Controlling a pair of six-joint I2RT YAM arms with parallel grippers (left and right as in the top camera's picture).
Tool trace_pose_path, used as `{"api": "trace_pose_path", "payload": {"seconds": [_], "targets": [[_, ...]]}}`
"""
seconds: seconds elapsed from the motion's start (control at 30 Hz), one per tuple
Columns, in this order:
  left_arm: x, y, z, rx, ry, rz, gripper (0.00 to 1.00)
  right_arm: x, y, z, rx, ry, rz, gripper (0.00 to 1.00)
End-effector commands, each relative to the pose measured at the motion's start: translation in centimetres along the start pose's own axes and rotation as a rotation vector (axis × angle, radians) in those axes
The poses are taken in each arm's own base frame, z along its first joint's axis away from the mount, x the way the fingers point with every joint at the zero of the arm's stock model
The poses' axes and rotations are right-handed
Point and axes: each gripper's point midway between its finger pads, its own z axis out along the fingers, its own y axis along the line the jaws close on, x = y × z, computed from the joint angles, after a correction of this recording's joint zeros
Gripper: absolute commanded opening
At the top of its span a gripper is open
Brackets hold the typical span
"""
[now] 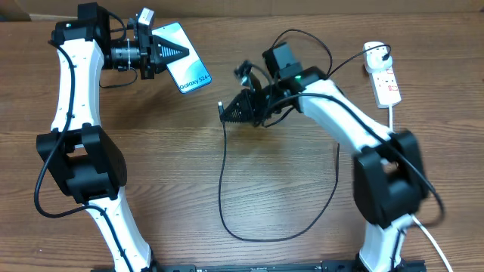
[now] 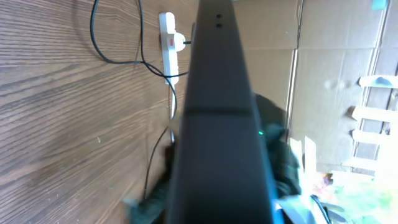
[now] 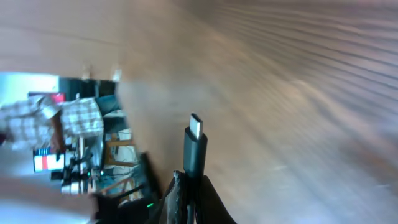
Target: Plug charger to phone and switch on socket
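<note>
The phone (image 1: pixel 189 68), with its light blue screen up, is at the back left, and my left gripper (image 1: pixel 171 53) is shut on its left side. In the left wrist view the phone's dark edge (image 2: pixel 217 124) fills the middle and hides the fingers. My right gripper (image 1: pixel 225 112) is shut on the charger's small plug tip (image 3: pixel 194 143), right of the phone and apart from it, with the tip pointing to the back. The charger's thin black cable (image 1: pixel 222 189) loops down over the table and back up to the white socket (image 1: pixel 386 79) at the back right, where a black plug (image 1: pixel 376 54) sits.
The socket's thick white cord (image 1: pixel 392 113) runs down beside the right arm. Cardboard (image 2: pixel 329 56) stands along the table's far edge. In the left wrist view the socket (image 2: pixel 168 43) and the cable (image 2: pixel 118 59) lie beyond the phone on the wooden table (image 1: pixel 287 196).
</note>
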Motion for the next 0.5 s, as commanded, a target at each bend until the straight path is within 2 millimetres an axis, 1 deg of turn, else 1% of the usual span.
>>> {"api": "trace_pose_path", "payload": {"seconds": [0.0, 0.07, 0.17, 0.37, 0.47], "targets": [[0.1, -1.8, -0.2, 0.074, -0.001, 0.044, 0.04, 0.4, 4.8, -1.8, -0.059, -0.014, -0.097, 0.04], [0.1, -2.0, -0.3, 0.084, -0.001, 0.048, 0.04, 0.7, 5.6, -2.1, -0.073, -0.009, -0.1, 0.04], [0.0, -2.6, -0.3, 0.118, -0.001, 0.061, 0.04, 1.1, 6.9, -2.4, -0.147, 0.009, -0.102, 0.04], [0.0, -3.2, -0.2, 0.153, 0.004, 0.079, 0.04, 1.3, 7.8, -2.0, -0.179, 0.019, -0.122, 0.04], [0.2, -3.4, 0.3, 0.153, 0.014, 0.083, 0.04, 1.0, 8.9, -1.9, -0.221, 0.015, -0.147, 0.04]]}}
